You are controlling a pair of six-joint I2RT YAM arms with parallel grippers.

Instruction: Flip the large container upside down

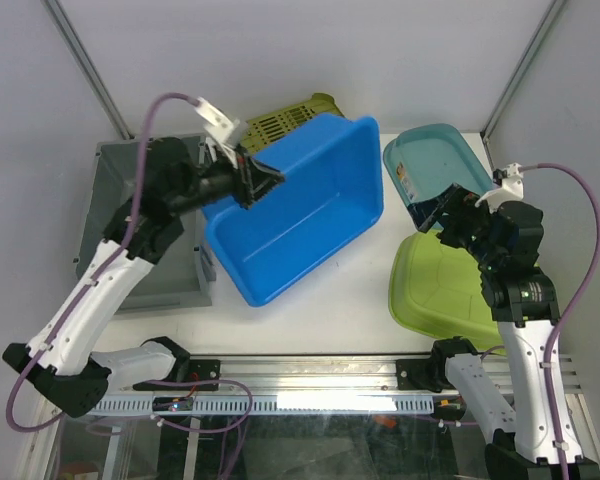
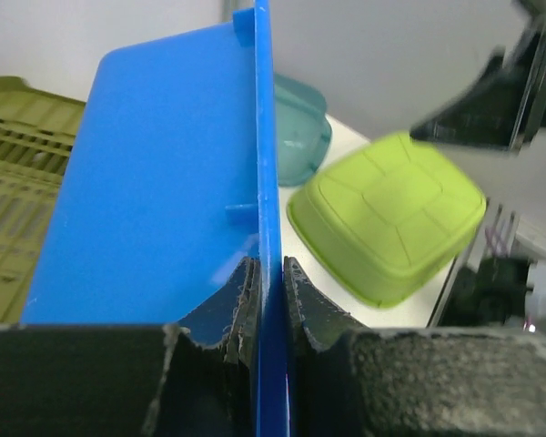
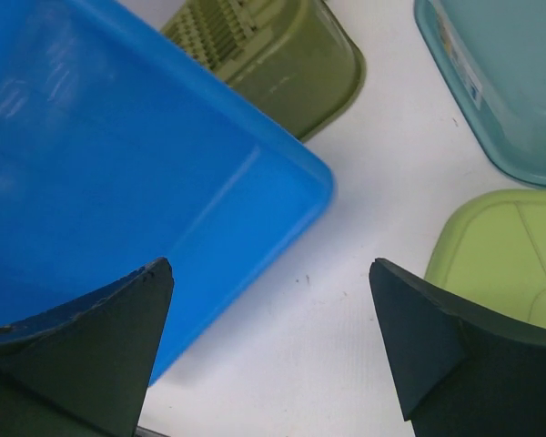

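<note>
Left arm [image 1: 90,300] and right arm [image 1: 528,350]: white links, black joints. Left cable [image 1: 143,130] and right cable [image 1: 599,235] are purple. The right end effector [image 3: 271,273] has dark wedge fingers [image 3: 82,346].

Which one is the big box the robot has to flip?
Look at the middle of the white table. The blue tub hangs above it, its rim pinched by the left gripper. It is the only bright blue one, and bigger than the teal tub and lime-green tub beside it.

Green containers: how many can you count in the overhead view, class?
2. An olive slotted basket, partly hidden behind the blue container; a lime container, upside down, at the near right. More could be hidden.
</note>
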